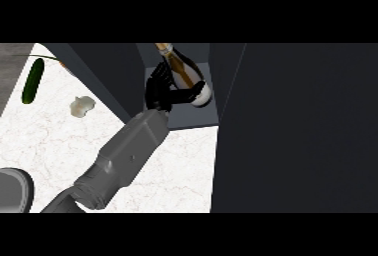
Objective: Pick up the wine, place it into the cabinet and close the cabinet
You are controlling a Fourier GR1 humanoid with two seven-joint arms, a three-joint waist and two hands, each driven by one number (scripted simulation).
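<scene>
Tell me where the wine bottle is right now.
In the head view, top centre: the wine bottle is inside the open cabinet, held by the robot hand on its left.

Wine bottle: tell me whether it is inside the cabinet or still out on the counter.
Inside. The wine bottle shows within the cabinet opening, between its dark walls, with the hand curled round it.

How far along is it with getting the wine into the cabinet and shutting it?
Done: the wine bottle is off the counter and inside the open cabinet. In hand: one hand is curled round the bottle, not yet released; which arm it belongs to is unclear. Left: let go, withdraw, and close the cabinet door.
</scene>
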